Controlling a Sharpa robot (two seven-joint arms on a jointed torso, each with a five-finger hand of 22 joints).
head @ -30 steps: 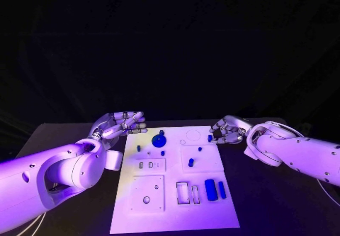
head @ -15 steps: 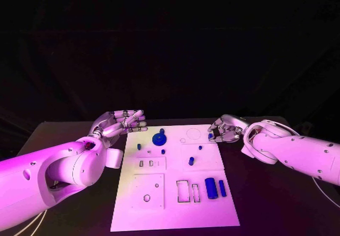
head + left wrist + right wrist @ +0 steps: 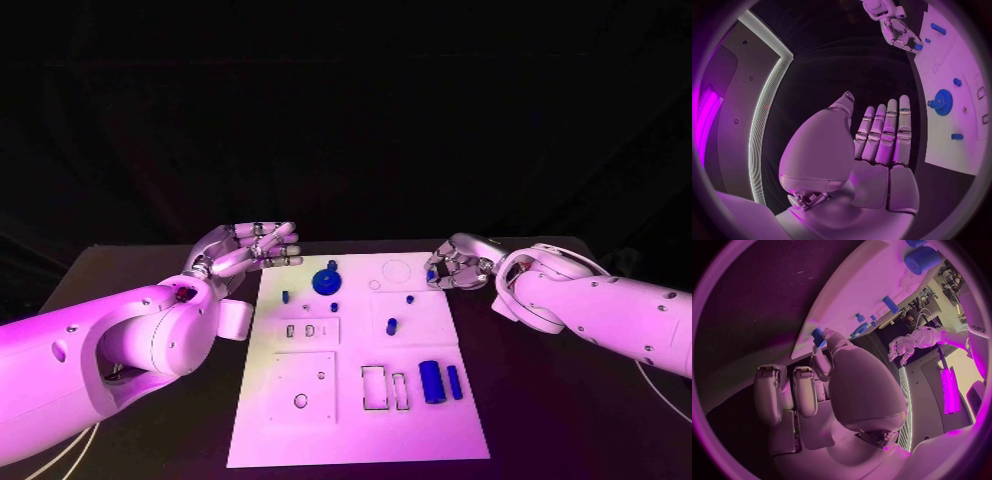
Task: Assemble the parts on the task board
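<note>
So the right hand [image 3: 459,268] has its fingers pinched on a small blue plastic peg [image 3: 819,336] right at the far right edge of the white task board [image 3: 361,420], sockets just inboard, while the left hand [image 3: 248,250] hovers empty, fingers apart.

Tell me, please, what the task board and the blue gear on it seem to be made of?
The task board looks like white matte plastic: flat, even, with clean-cut recesses and no glare. The blue gear looks like moulded or printed plastic, uniformly coloured with a dull sheen; the pictures cannot settle it.
</note>
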